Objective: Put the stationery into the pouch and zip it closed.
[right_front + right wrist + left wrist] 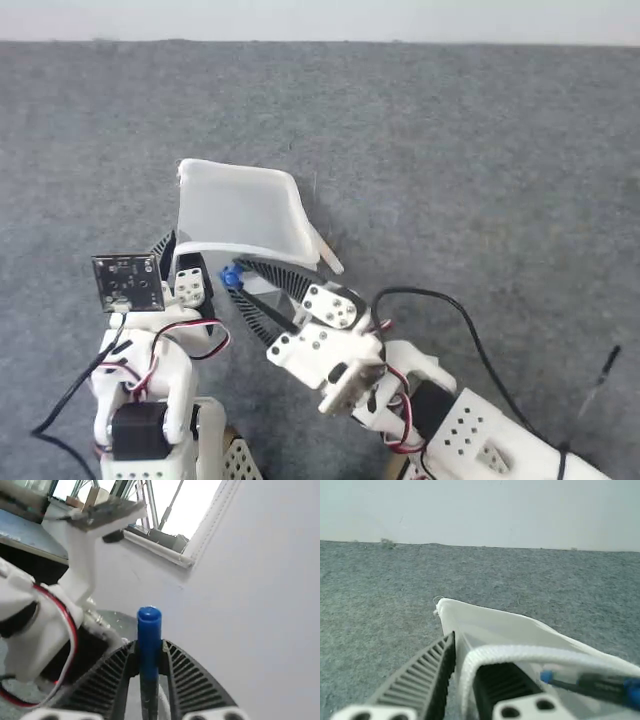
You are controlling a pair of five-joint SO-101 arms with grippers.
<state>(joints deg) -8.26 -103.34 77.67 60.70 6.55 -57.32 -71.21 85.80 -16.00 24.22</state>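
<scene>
with the left gripper [470,655] clamped on the near rim of the pouch [240,205], which lies in the middle of the table [500,150], and the right gripper [149,647] pinching the blue pen [149,625] at its mouth, the pen is best slid deep inside before the jaws part.

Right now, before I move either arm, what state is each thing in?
pouch: unzipped, mouth held open.
blue pen: gripped, its blue end at the pouch mouth, not let go.
left tool: shut on the pouch rim, one finger inside, one outside.
right tool: shut on the blue pen.
</scene>
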